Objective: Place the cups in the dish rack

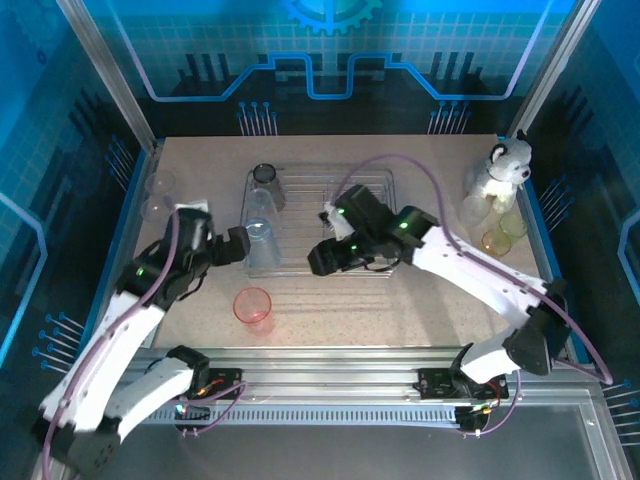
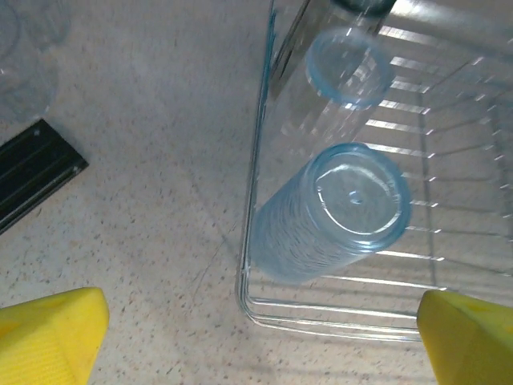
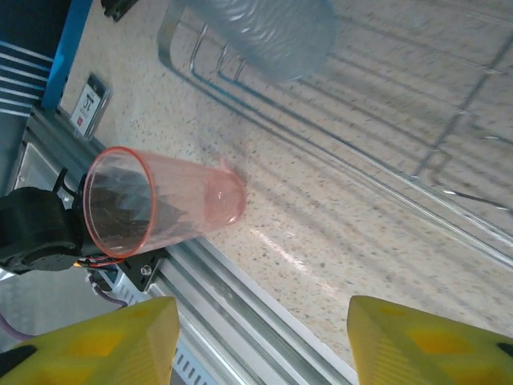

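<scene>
Left gripper (image 2: 260,325) open beside a blue cup (image 2: 337,212) in the dish rack (image 2: 321,319). Right gripper (image 3: 263,325) open, empty, near the pink cup (image 3: 156,212) on the tabletop (image 3: 321,233).

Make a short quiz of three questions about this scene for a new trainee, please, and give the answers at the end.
1. True or false: the pink cup already stands inside the dish rack.
2. Which thing sits near the far right corner of the table? A. a plush animal B. a plate C. a sponge
3. Fill in the missing word: the left gripper, beside the upside-down blue cup in the rack, is ____ (open or shut).

Key: 1. False, it stands outside, in front of the rack. 2. A. 3. open.
</scene>
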You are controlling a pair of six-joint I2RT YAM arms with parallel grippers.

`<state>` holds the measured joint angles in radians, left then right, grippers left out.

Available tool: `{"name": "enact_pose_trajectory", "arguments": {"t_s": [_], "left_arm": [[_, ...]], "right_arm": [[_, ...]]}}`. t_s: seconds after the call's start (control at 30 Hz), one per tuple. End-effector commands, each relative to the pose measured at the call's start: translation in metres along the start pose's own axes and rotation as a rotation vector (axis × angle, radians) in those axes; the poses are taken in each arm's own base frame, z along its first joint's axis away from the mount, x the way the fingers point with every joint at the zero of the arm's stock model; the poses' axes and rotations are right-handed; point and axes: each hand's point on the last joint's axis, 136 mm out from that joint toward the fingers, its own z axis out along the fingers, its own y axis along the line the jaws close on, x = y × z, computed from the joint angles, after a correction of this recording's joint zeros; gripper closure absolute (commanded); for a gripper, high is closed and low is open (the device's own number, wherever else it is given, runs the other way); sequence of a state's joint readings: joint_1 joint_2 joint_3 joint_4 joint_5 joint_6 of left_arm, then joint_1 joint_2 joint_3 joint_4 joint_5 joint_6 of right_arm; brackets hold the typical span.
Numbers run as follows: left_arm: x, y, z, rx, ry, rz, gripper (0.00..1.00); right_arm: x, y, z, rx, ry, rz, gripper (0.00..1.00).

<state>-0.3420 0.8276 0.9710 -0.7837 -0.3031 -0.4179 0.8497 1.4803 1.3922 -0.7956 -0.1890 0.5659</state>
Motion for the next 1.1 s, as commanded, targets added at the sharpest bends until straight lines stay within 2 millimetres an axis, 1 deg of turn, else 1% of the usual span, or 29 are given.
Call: {"name": "enact_pose_trajectory", "arguments": {"t_s": [0.0, 0.1, 0.23, 0.3, 0.4, 0.47, 0.57, 0.73, 0.87, 0.97, 1.07], "left_arm": [[-0.023, -0.001, -0.020, 0.081, -0.206, -0.057, 0.00], [-0.017, 0.006, -0.026, 0.096, -0.250, -0.069, 0.01], [-0.003, 0.010, -0.023, 0.087, -0.203, -0.062, 0.00], [0.002, 0.013, -0.023, 0.074, -0.183, -0.060, 0.01], [0.006, 0.019, -0.024, 0.054, -0.186, -0.064, 0.01], [0.005, 0.025, -0.028, 0.034, -0.205, -0.078, 0.01], [0.006, 0.040, -0.032, -0.028, -0.234, -0.118, 0.01], [0.011, 0.059, -0.037, -0.105, -0.253, -0.158, 0.01], [0.015, 0.065, -0.038, -0.127, -0.249, -0.174, 0.00], [0.016, 0.063, -0.038, -0.114, -0.249, -0.180, 0.01], [0.014, 0.056, -0.037, -0.079, -0.248, -0.178, 0.01]], "right_arm": [[-0.002, 0.019, 0.015, 0.038, 0.021, -0.031, 0.41], [0.001, 0.038, 0.034, 0.045, 0.069, -0.082, 0.41], [0.003, 0.060, 0.055, 0.046, 0.120, -0.142, 0.41], [0.004, 0.067, 0.064, 0.054, 0.141, -0.172, 0.41], [0.008, 0.072, 0.079, 0.084, 0.175, -0.212, 0.42], [0.012, 0.072, 0.088, 0.099, 0.203, -0.226, 0.43], [0.017, 0.072, 0.100, 0.119, 0.243, -0.236, 0.44], [0.025, 0.073, 0.114, 0.141, 0.288, -0.263, 0.45], [0.033, 0.073, 0.123, 0.146, 0.321, -0.289, 0.48], [0.038, 0.067, 0.128, 0.173, 0.343, -0.300, 0.52], [0.041, 0.062, 0.131, 0.193, 0.356, -0.302, 0.61]]}}
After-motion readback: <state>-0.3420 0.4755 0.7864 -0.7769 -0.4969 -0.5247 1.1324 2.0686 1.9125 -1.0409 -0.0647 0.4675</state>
